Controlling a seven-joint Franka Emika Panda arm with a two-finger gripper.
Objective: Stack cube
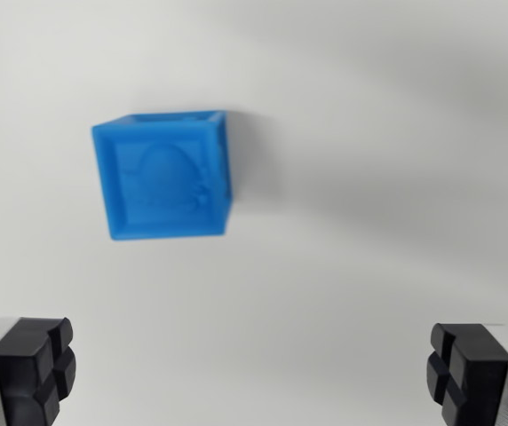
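Upper left of wrist view: blue cube (162,176) resting on plain white surface (369,177), slightly blurred. Raised dome-like relief on cube's facing side, framed by raised border. Faint shadow on surface at cube's right. Along bottom edge: gripper (252,377) spread wide, nothing between its fingers. Black pads (34,368) at both lower corners, each on grey metal finger body. Cube well apart from both pads, nearer pad at wrist view's left, lying above and left of gap's middle. Only one cube visible.
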